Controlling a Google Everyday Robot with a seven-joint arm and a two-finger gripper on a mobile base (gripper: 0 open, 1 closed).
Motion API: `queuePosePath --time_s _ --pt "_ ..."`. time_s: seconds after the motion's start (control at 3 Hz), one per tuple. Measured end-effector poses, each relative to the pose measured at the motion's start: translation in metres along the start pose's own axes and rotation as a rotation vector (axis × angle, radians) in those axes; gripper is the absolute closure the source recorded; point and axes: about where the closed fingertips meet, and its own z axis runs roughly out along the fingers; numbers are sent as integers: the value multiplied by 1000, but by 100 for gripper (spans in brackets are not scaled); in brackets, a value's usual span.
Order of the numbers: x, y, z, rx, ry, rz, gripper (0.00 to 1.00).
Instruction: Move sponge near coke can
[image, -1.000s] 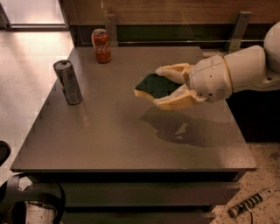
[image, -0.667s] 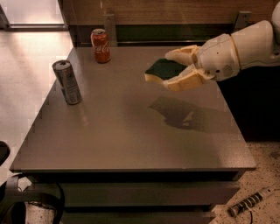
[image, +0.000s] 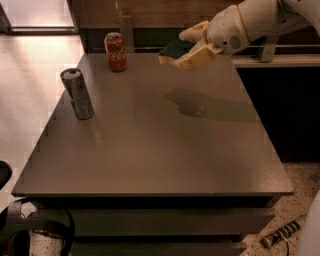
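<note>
sponge (image: 172, 49) is off the worktop (image: 150, 150), clamped between the fingers of the gripper (image: 187, 48), which hangs in the air over the far edge, right of centre. coke can (image: 115, 52) stands nr the far-left corner, w/ a clear gap between the two. pickup looks done, carry approx. halfway. left to do: go left to the can, lower, let go. taller silver can (image: 77, 93) at left edge isn't involved.

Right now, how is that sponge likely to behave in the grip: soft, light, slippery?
Probably soft: the tool, above the table's far side right of the coke can, pinches the sponge by its two sides. Likely light, sticking out of that grip without drooping. Being a flat slab, it should not roll once set down.
</note>
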Motion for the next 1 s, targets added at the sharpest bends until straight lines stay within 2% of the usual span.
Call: queuePosePath --time_s 0.33,0.67,1.0 --pt "-8 -34 21 28 -28 -36 100" --pt "-11 -53 45 53 -75 -75 100" --pt "13 -68 101 84 -141 -57 100"
